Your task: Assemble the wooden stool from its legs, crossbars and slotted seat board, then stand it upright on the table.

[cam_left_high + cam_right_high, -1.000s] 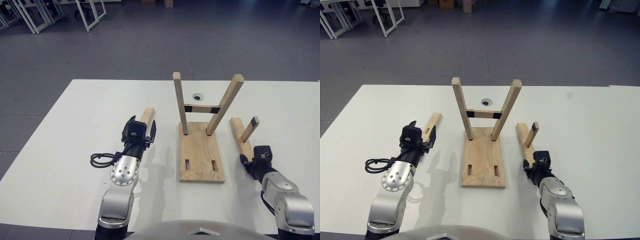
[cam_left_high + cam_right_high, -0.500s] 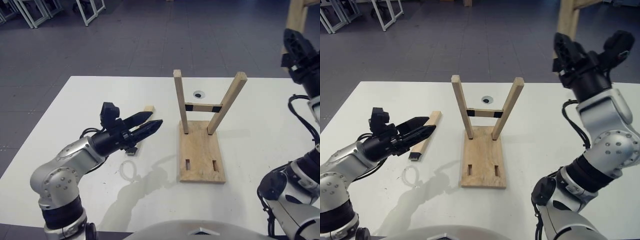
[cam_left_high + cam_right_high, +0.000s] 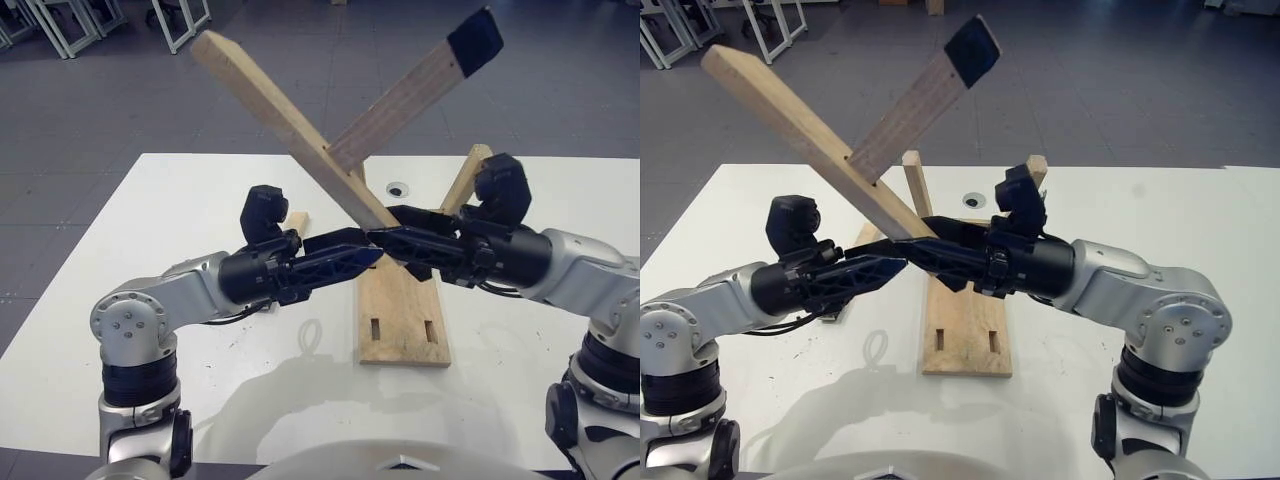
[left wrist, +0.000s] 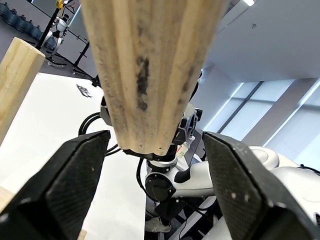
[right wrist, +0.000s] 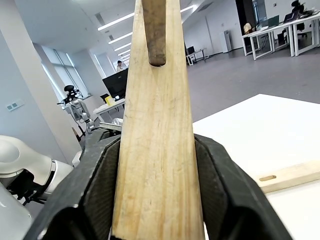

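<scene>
A wooden leg (image 3: 280, 120) is pinched at its lower end between the jaws of the right gripper (image 5: 157, 200), both fingers (image 5: 95, 195) pressed flat against its sides. From these jaws the leg slants up and away to the robot's left. A crossbar (image 3: 410, 90) with a black tip is joined to it above the jaws and slants the other way. The left gripper (image 4: 152, 160) is set facing the right one, almost tip to tip. Its jaws are spread, and the leg's end is seen between them with a gap on either side. Below both pairs of jaws the seat board (image 3: 400, 320) is laid flat on the table (image 3: 150, 220). The tops of two further legs (image 3: 912, 180) are seen beyond the jaws. A loose wooden piece (image 3: 296, 220) lies on the table just beyond the left gripper's wrist.
</scene>
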`<action>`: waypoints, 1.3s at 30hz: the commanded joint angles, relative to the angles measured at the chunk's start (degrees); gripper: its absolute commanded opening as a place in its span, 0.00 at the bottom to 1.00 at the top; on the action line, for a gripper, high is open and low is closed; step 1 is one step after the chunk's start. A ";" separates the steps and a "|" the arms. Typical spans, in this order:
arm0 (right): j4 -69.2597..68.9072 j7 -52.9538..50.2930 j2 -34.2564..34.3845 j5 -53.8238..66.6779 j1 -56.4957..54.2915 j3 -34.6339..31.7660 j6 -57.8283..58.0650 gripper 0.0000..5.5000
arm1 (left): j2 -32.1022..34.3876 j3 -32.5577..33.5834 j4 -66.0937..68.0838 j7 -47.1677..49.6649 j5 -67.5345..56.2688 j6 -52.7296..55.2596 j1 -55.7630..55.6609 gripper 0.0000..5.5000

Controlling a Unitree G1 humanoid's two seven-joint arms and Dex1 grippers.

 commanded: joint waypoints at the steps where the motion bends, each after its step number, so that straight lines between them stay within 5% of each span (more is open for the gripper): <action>1: -1.79 1.46 -2.12 -1.10 2.28 3.05 -2.34 0.37 | 2.07 -1.49 -0.59 0.70 -1.15 -1.41 -0.10 0.62; 16: -2.03 6.12 -9.33 -2.43 3.69 8.64 -6.36 0.37 | 9.84 2.53 4.91 -6.45 1.46 -3.52 3.39 0.62; 27: -3.93 4.84 -9.35 -2.83 5.40 12.70 -8.35 0.37 | 11.81 4.06 5.70 -8.29 -8.54 -4.60 0.07 0.62; 34: -3.49 5.40 -10.35 -3.04 5.48 13.25 -9.30 0.37 | 11.33 3.57 4.61 -7.88 -8.25 -5.78 1.33 0.43; 39: -2.24 4.97 -10.33 -0.79 6.01 12.67 -9.61 0.37 | 10.24 3.64 4.71 -8.38 -7.98 -6.92 1.32 0.42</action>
